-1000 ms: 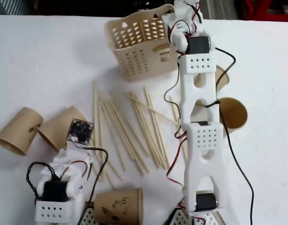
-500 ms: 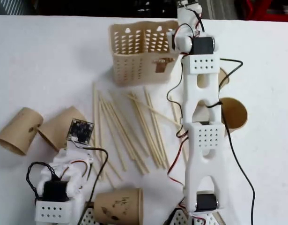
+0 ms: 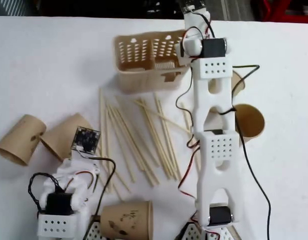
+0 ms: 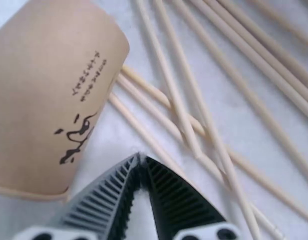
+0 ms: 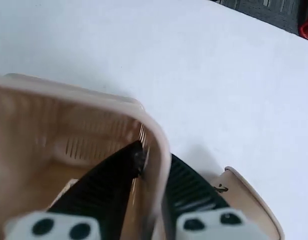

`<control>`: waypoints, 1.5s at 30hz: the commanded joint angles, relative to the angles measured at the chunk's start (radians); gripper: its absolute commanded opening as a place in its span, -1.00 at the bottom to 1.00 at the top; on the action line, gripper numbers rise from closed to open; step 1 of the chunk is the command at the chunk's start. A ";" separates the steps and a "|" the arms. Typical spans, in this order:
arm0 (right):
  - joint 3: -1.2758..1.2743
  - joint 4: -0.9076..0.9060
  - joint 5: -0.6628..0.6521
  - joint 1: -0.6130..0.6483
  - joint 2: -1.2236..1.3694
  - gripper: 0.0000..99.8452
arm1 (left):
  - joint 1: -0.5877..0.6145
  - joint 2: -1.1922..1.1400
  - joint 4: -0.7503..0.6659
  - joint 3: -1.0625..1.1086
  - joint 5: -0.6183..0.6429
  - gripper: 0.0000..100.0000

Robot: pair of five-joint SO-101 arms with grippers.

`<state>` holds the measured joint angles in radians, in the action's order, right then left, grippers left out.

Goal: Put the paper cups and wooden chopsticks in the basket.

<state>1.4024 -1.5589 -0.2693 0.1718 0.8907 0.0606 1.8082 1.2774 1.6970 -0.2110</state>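
Observation:
The beige slotted basket (image 3: 143,60) stands at the table's far middle. My right gripper (image 5: 155,155) is shut on the basket's right wall (image 5: 156,135), one finger inside and one outside; in the high view it sits at that wall (image 3: 184,47). Wooden chopsticks (image 3: 138,135) lie scattered in the middle. Paper cups lie on their sides at the left (image 3: 16,139), beside it (image 3: 63,134), and at the near edge (image 3: 126,219). My left gripper (image 4: 140,162) is shut and empty, just short of a printed cup (image 4: 53,95) and chopsticks (image 4: 194,120).
Two more paper cups (image 3: 250,120) (image 3: 237,82) lie partly under the outstretched right arm (image 3: 214,125); one cup's rim (image 5: 249,200) shows beside the right gripper. The left arm's base (image 3: 58,210) sits at the near left. The table's dark far edge is just beyond the basket.
The right arm, gripping the basket, has moved a little. The basket has swung from a skewed pose to square with the table and shifted slightly. The left arm has not moved.

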 commanded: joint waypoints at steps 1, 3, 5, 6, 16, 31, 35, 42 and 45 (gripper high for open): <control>0.009 -0.030 -0.008 0.039 -0.084 -0.96 | -0.015 0.010 0.003 -0.003 0.009 -0.95; 0.009 -0.042 -0.006 0.042 -0.088 -0.96 | -0.015 0.010 0.003 -0.003 0.009 -0.95; 0.006 -0.047 -0.006 0.042 -0.090 -0.96 | -0.015 0.010 0.003 -0.003 0.009 -0.95; 0.006 -0.050 -0.006 0.041 -0.090 -0.96 | -0.015 0.010 0.003 -0.003 0.009 -0.95; 0.012 -0.154 -0.006 0.035 -0.093 -0.96 | -0.015 0.010 0.003 -0.003 0.009 -0.95; -0.100 -0.137 -0.005 0.025 -0.200 -0.96 | -0.015 0.010 0.003 -0.003 0.009 -0.95; -0.152 -0.076 -0.005 0.021 -0.200 -0.96 | -0.015 0.010 0.003 -0.003 0.009 -0.95; -0.167 -0.013 -0.005 0.013 -0.186 -0.96 | -0.015 0.010 0.003 -0.003 0.009 -0.95; -0.158 -0.008 -0.005 0.013 -0.150 -0.96 | -0.015 0.010 0.003 -0.003 0.009 -0.95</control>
<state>1.2290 -1.5865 -0.2693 0.1918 0.7649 0.0606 1.8082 1.2774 1.6970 -0.2110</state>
